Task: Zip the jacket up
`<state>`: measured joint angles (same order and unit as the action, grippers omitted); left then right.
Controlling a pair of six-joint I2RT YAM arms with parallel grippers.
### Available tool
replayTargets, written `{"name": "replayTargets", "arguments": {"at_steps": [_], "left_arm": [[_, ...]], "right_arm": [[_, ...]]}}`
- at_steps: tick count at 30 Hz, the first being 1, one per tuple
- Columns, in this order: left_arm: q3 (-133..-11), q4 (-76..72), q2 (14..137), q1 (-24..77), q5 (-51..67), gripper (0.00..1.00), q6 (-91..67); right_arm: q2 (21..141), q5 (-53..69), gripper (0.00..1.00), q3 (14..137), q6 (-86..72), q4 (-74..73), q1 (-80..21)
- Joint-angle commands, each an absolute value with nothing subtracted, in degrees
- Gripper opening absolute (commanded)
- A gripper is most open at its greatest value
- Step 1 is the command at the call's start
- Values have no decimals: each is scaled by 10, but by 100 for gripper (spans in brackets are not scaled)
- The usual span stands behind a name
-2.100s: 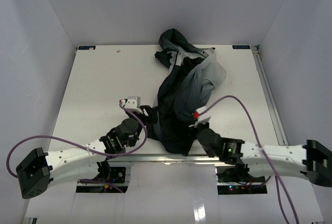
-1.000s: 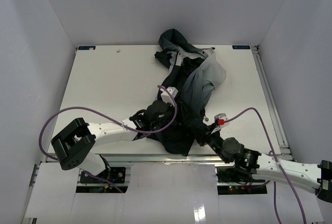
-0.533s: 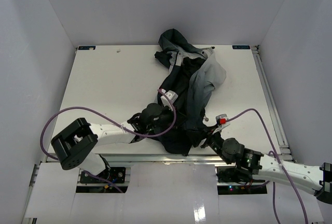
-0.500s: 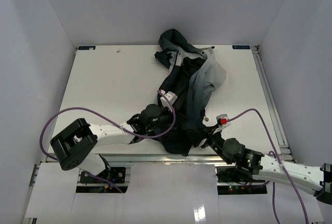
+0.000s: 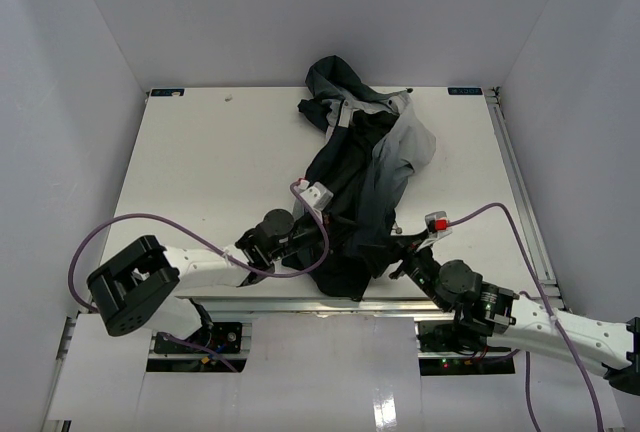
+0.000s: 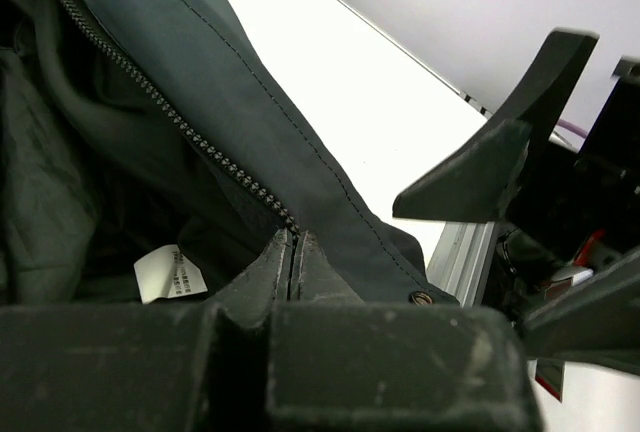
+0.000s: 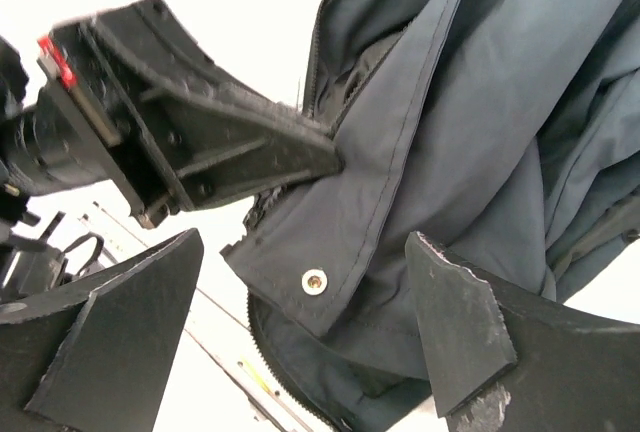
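Observation:
The jacket point(image 5: 365, 167) lies crumpled from the table's far middle down to the near edge, dark with a grey panel, its front unzipped. My left gripper point(image 5: 328, 242) is shut on the jacket's point(image 6: 200, 52) zipper edge near the bottom hem, and the zipper teeth point(image 6: 190, 132) run straight into its closed fingertips point(image 6: 292, 252). My right gripper point(image 7: 300, 302) stands open around the hem corner of the jacket point(image 7: 500, 102), where a metal snap point(image 7: 315, 280) shows, with nothing pinched. In the top view the right gripper point(image 5: 408, 257) sits just right of the hem.
The hem reaches the metal rail point(image 5: 300, 302) at the table's near edge. Purple cables point(image 5: 150, 220) loop over both arms. White walls enclose the table point(image 5: 200, 152) on three sides. A white label point(image 6: 165, 272) shows inside the jacket.

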<state>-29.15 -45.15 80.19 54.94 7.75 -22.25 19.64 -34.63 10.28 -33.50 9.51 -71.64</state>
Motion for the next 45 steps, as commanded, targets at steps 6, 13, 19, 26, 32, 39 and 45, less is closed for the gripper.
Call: {"name": "replayTargets", "arguments": {"at_steps": [6, 13, 19, 26, 32, 39, 45], "left_arm": [[-239, -603, 759, 550, 155, 0, -182], [-210, -654, 756, 550, 170, 0, -169], [-207, -672, 767, 550, 180, 0, -165], [-206, -690, 780, 550, 188, 0, -168], [-202, -710, 788, 550, 196, 0, -172], [-198, -729, 796, 550, 198, 0, -176], [-190, -744, 797, 550, 187, 0, -183]], "right_arm": [[260, -428, 89, 169, -324, 107, -689], [305, -251, 88, 183, -352, 116, -556], [320, -140, 87, 158, -336, 209, -520], [358, -105, 87, 151, -346, 259, -517], [369, -100, 87, 146, -363, 279, -512], [378, -102, 82, 119, -411, 307, -498], [372, -63, 66, 84, -407, 368, -495]]}}
